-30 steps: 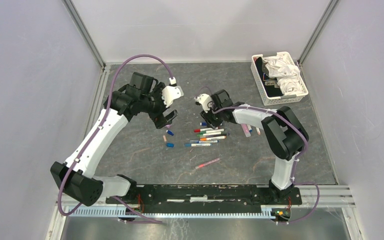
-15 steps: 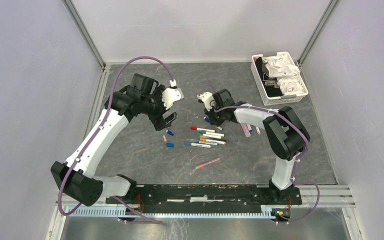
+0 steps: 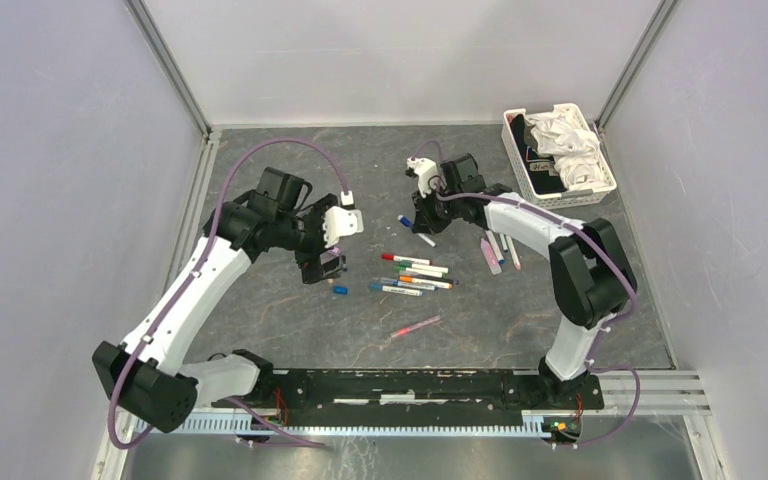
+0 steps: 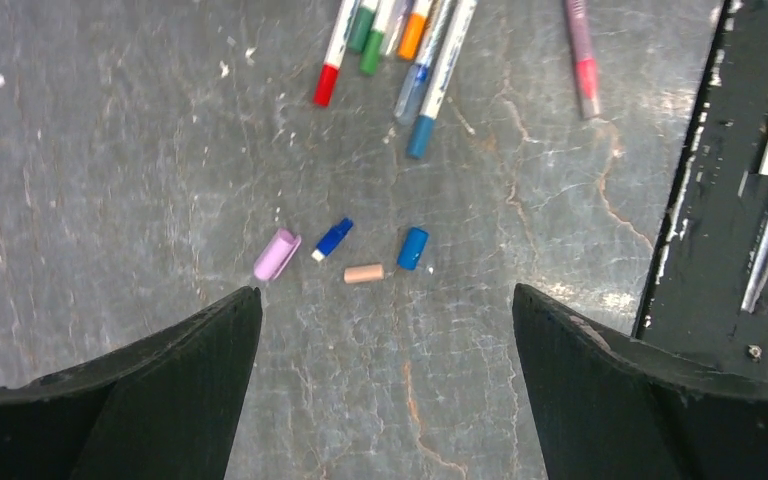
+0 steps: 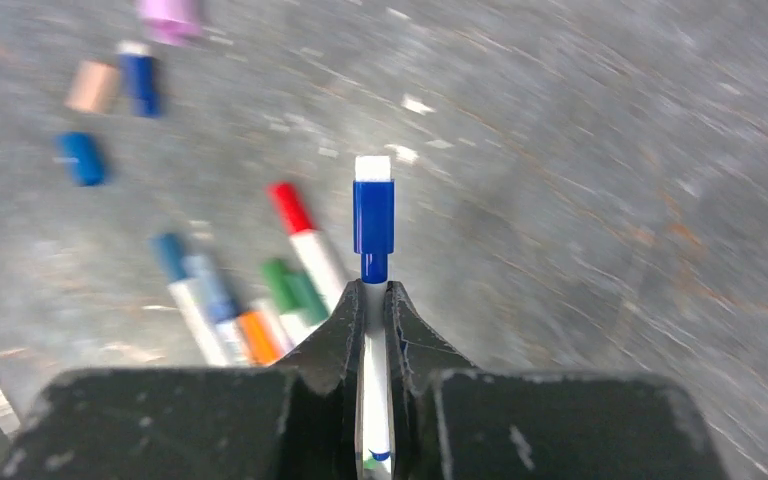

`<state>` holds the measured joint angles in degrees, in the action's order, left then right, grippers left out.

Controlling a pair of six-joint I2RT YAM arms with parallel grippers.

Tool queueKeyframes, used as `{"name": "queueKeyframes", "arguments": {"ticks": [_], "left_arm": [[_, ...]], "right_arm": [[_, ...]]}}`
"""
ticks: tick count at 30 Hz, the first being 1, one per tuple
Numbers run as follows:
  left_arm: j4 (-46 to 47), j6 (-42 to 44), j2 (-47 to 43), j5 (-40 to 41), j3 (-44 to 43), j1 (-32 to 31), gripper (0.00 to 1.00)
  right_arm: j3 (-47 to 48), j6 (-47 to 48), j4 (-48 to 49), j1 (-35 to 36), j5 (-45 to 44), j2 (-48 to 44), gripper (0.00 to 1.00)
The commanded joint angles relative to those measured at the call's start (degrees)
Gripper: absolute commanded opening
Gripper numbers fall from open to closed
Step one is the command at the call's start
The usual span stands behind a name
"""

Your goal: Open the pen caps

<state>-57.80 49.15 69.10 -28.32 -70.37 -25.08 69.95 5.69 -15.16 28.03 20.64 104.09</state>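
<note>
Grey stone tabletop (image 3: pixel 290 320); nearest the arm bases, a lone pink pen (image 3: pixel 415 326) lies on the near side of the pen row (image 3: pixel 415 275); the row's pens are capped, with red, green, orange and blue ends. Just left of the row are four loose caps (image 4: pixel 364 273), already off: lilac, two blue, tan. left gripper (image 4: pixel 385 300) hangs high over them; jaws wide apart, nothing held. Beyond the row, right gripper (image 5: pixel 375 290) has lifted one pen out and carried it farther back; jaws clamped tight on the white barrel (image 5: pixel 375 380); its blue cap (image 5: pixel 373 218) is on, poking past the tips. My read: pen picked and presented, cap not pulled yet; left arm must come across to take it. Far right of the row: white basket (image 3: pixel 567 203).
</note>
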Motion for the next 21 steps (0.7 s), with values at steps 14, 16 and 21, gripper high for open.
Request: {"name": "queueKeyframes", "arguments": {"ticks": [14, 16, 21], "left_arm": [[10.18, 14.22, 3.18, -5.46, 7.87, -3.32, 0.83], [10.07, 14.46, 2.94, -5.19, 8.38, -3.84, 0.79], [8.90, 15.71, 2.80, -4.30, 9.81, -5.22, 0.54]], "right_arm": [[4.70, -20.37, 7.19, 11.64, 38.08, -1.24, 0.00], [4.87, -21.95, 8.60, 12.02, 38.71, -0.67, 0.00], [6.57, -23.80, 9.87, 12.63, 40.24, 1.34, 0.00]]}}
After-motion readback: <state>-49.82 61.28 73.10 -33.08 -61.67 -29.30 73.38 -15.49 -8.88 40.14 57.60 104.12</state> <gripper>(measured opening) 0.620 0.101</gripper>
